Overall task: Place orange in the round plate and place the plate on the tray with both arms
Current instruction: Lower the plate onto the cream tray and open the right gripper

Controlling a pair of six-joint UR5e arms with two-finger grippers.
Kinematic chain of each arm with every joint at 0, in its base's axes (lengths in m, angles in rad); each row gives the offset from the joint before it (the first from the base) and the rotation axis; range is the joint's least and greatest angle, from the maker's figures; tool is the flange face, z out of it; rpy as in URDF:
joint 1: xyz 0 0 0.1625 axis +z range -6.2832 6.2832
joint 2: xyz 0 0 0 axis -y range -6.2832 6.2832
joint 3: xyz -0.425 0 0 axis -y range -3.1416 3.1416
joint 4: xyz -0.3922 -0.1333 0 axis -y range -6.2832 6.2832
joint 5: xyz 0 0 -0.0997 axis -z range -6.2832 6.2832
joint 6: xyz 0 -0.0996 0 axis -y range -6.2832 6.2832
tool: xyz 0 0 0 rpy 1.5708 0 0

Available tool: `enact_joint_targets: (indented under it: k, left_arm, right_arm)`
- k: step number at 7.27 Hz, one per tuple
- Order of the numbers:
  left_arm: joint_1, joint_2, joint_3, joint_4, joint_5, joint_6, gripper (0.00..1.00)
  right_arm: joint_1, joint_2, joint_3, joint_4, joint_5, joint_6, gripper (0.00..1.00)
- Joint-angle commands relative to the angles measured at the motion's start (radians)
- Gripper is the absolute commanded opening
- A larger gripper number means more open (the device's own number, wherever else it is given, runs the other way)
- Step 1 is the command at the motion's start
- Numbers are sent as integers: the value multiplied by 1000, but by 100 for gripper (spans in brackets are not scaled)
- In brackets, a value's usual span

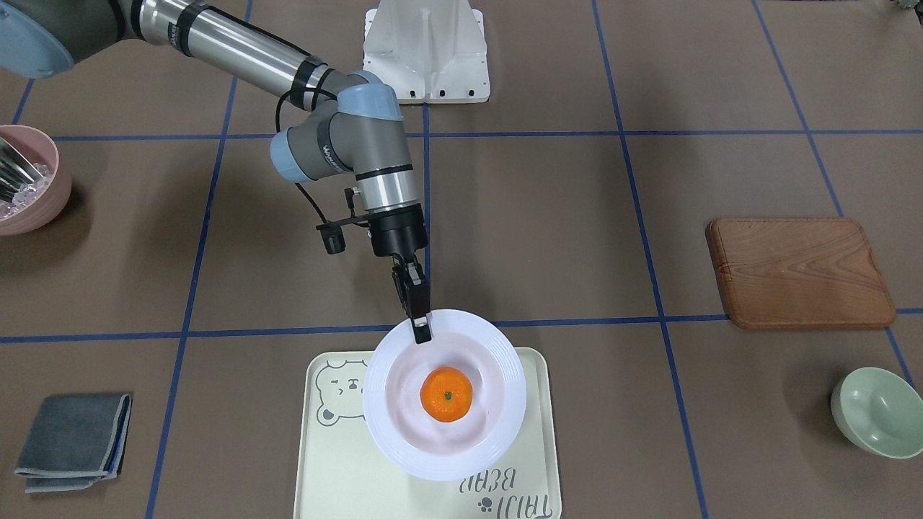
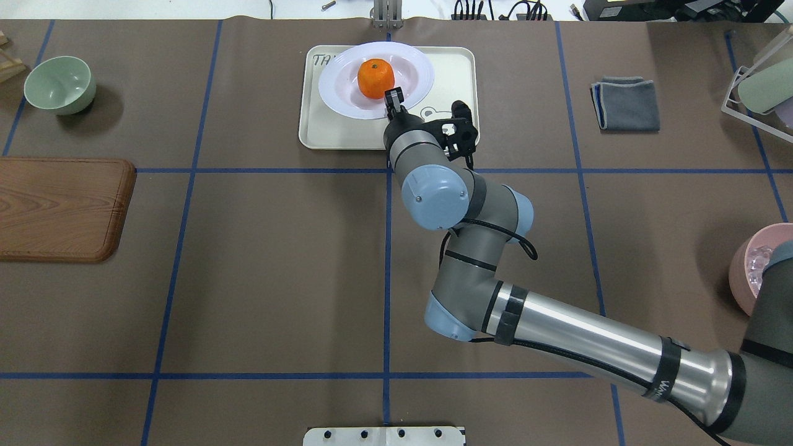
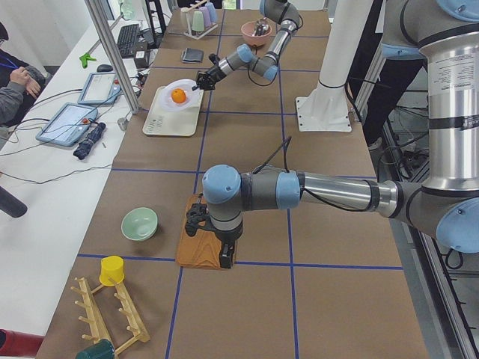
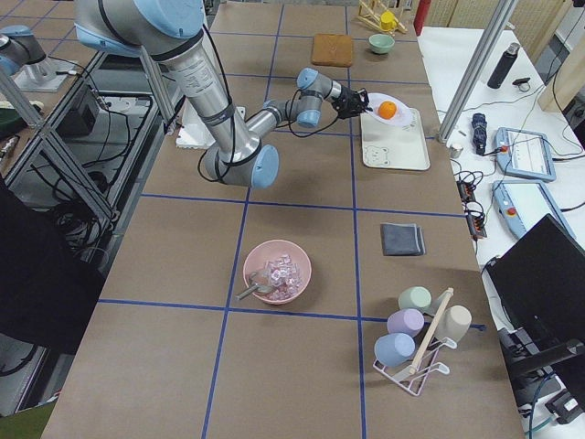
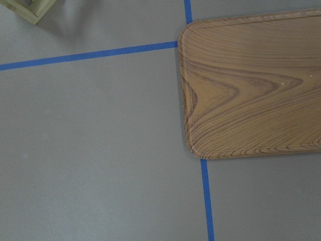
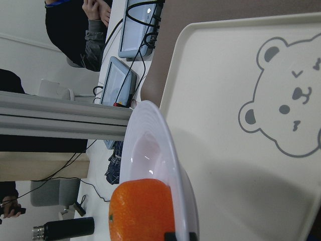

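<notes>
The orange [image 1: 446, 393] lies in the well of the white round plate [image 1: 497, 360]. My right gripper [image 1: 420, 328] is shut on the plate's rim on the robot's side. The plate hangs tilted just over the cream bear tray [image 1: 339, 461] and reaches past its edge. In the right wrist view the orange [image 6: 140, 208] and the plate [image 6: 150, 130] stand raised above the tray [image 6: 215, 100], with a shadow beneath. My left gripper [image 3: 224, 258] shows only in the exterior left view, high over the wooden board [image 3: 196, 243]; I cannot tell whether it is open or shut.
A wooden board [image 1: 797, 272] and a pale green bowl [image 1: 876, 411] lie on the robot's left side. A pink bowl [image 1: 29, 180] with a metal utensil and a folded grey cloth [image 1: 72, 441] lie on its right. The white base stand [image 1: 425, 50] sits behind.
</notes>
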Motion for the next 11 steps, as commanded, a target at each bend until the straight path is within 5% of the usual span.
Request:
enact_joint_targets:
  k: [1,4,5,6,8,9,11]
  left_arm:
    - [0,0,4,2,0,-1,99]
    - [0,-2,7,2,-2,-1,99]
    - [0,-2,7,2,-2,-1,99]
    - [0,-2,7,2,-2,-1,99]
    - [0,-3,7,2,-2,-1,99]
    - [0,-3,7,1,-2,-1,99]
    - [1,-3,8,1,-2,-1,99]
  right_arm:
    - [6,115,-233,3,14,18,0]
    - [20,114,-254,1,45,12,1]
    - [23,112,-242,-2,55,-2,60]
    - [23,84,-186,-4,65,-49,100]
    - [23,-73,24,-2,121,-220,100]
    - [23,-88,42,-4,137,-285,100]
    - [66,-150,132,-58,306,-484,100]
